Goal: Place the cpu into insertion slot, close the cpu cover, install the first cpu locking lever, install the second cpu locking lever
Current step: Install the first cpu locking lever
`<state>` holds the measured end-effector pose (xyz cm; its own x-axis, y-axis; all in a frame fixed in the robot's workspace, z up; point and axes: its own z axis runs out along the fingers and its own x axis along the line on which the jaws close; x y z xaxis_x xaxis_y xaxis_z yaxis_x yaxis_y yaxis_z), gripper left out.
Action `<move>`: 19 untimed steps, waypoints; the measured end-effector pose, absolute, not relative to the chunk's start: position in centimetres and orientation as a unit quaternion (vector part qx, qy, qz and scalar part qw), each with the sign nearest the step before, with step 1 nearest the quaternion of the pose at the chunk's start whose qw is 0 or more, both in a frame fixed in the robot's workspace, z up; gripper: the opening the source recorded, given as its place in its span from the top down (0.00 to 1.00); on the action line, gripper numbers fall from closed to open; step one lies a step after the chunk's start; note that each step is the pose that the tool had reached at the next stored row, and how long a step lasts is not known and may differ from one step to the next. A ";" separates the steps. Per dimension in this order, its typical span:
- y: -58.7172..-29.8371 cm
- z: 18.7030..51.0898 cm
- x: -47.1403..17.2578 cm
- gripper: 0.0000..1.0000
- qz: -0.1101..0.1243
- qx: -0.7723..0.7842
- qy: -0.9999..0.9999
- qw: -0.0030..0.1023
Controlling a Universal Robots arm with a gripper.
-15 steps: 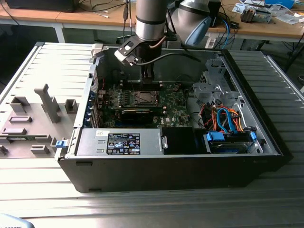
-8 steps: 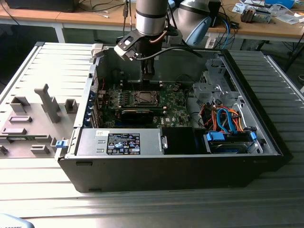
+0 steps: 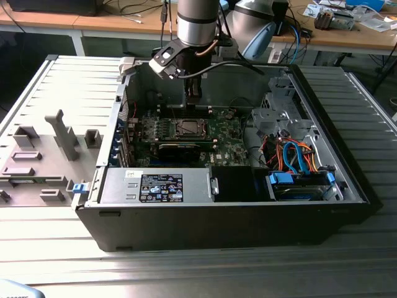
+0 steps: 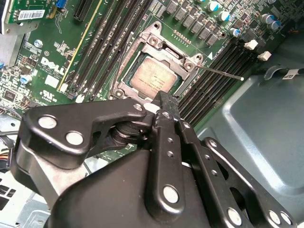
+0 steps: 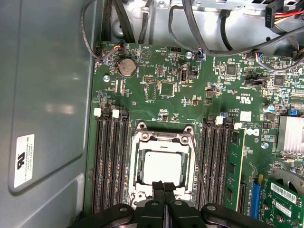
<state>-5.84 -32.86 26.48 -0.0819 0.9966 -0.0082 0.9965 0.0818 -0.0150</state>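
**Fig.** Socket area, both wrist views plus exterior view.

The cpu [image 5: 162, 168] lies flat in its socket. Its pale top shows through the window of the cpu cover [image 5: 140, 164], which appears to be down around it (whether fully seated cannot be told). One locking lever [image 4: 221, 72], a thin wire rod, sticks out from the socket's side over the memory slots [image 5: 111, 161] and looks unlatched.

The gripper [image 5: 164, 186] hangs just above one edge of the socket, fingers pressed together w/ nothing between them. The tips are close to the cover frame; contact is not clear. Around this lie the motherboard [image 5: 156, 85] and loose cables [image 5: 228, 45] along one edge of it, all inside the open computer case [image 3: 248, 217].

Risks, as judged:
1. If the cpu sits slightly off its keyed position, pressing the cover down could bend socket pins.
2. The closed tips are narrow vs. a thin, springy rod. The lever may slip off and snap back, or the tips may skid onto the memory slots or small parts nearby.
3. If the cover is not held flat, the lever hook may miss its tab and the cover may spring up.
4. The arm works deep in the case, so the wrist linkage could foul a wall or a cable on a sideways sweep.
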 end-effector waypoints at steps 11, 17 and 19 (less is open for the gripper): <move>-32.9 26.5 -5.8 0.89 0.008 -0.655 -0.756 0.002; -32.9 26.5 -5.8 0.89 0.008 -0.633 -0.774 0.002; -32.9 26.5 -5.8 0.89 0.008 -0.627 -0.779 0.002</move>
